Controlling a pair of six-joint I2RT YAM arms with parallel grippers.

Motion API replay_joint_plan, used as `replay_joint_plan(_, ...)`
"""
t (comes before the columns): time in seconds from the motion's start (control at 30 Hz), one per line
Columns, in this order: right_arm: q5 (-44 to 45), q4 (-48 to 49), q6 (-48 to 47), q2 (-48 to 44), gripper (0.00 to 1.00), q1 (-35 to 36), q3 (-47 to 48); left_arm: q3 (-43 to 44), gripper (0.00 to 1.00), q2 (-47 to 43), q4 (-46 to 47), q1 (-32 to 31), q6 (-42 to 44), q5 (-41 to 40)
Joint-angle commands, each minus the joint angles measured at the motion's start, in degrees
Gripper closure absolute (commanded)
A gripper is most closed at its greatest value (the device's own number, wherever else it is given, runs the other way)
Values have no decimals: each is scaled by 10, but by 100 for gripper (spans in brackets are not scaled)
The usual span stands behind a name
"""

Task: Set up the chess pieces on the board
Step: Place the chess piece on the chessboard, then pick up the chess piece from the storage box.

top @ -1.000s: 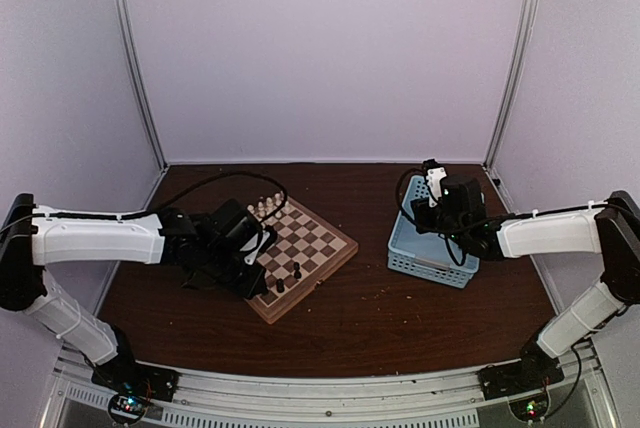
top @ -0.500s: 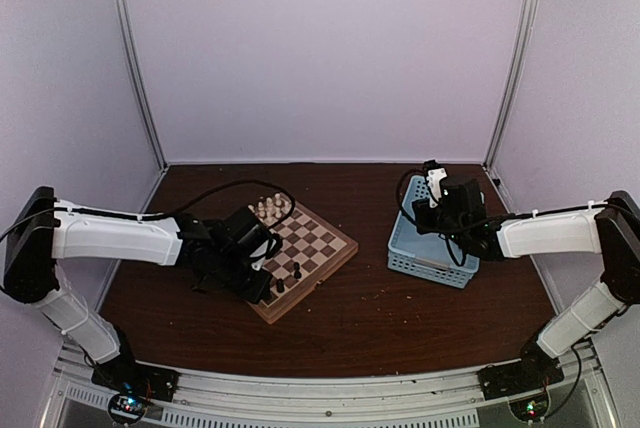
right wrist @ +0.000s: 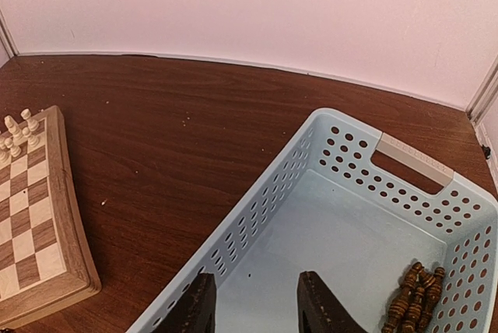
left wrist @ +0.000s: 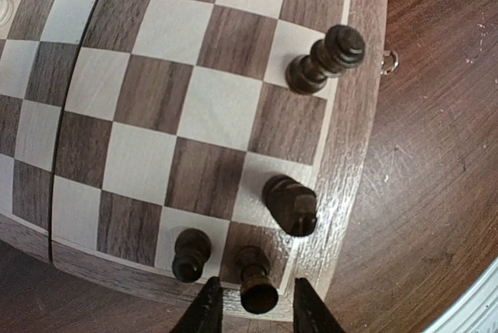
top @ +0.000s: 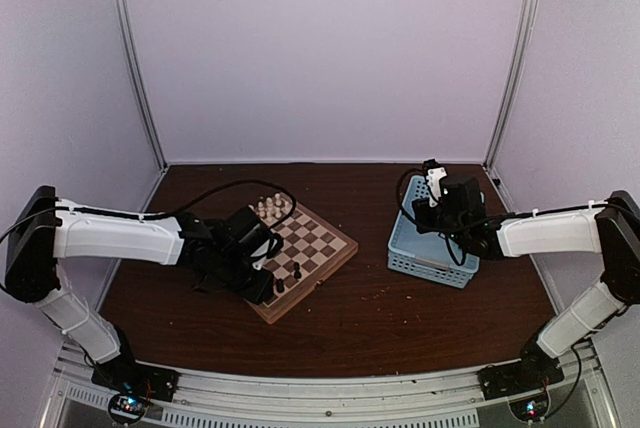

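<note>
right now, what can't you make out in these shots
- Left wrist: the left claw is cut off by the bottom edge. Only its fingertips show, either side of a dark piece.
- Right wrist: the dark pieces in the basket run past the bottom edge, so the count is unclear. The cream pieces are clipped at the left edge.
- Top external: everything standing on the board is too small to name by type.

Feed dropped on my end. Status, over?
Left claw open, straddling a dark rook at the chessboard edge. Right claw open above the blue basket; dark chessmen in its corner. Nothing in the way.
</note>
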Motion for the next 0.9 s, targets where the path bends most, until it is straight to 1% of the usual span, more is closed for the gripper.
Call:
replay_joint_plan(0.0,12,-5,3,4,61,2,14,18,68,-29,3,-1,6,4)
replay_joint_plan(0.17,13,-7,4,4,62,2,15,35,68,-55,-18,-2,5,-1)
replay_joint_plan(0.33,15,-6,4,0,62,2,13,49,66,-102,-21,-2,5,-27)
replay_joint_plan(0.37,17,-6,5,-2,61,2,12,48,65,-113,-17,-1,10,-38)
replay_joint_plan(0.43,23,-6,7,-7,62,2,10,45,58,-130,-4,5,30,-69)
replay_joint_plan(0.5,34,-4,11,-14,62,2,4,52,56,-138,5,26,47,-82)
replay_joint_plan(0.6,55,3,17,-21,62,2,-4,52,53,-146,50,78,58,-45)
replay_joint_plan(0.7,84,-8,22,-18,65,2,1,44,48,-153,108,116,60,-8)
replay_joint_plan(0.77,131,-43,33,-6,70,1,16,48,43,-152,125,125,78,-16)
replay_joint_plan(0.83,178,-94,58,13,75,-3,44,51,38,-147,134,127,104,-43)
replay_joint_plan(0.87,190,-115,67,23,76,-5,56,50,37,-142,138,127,117,-60)
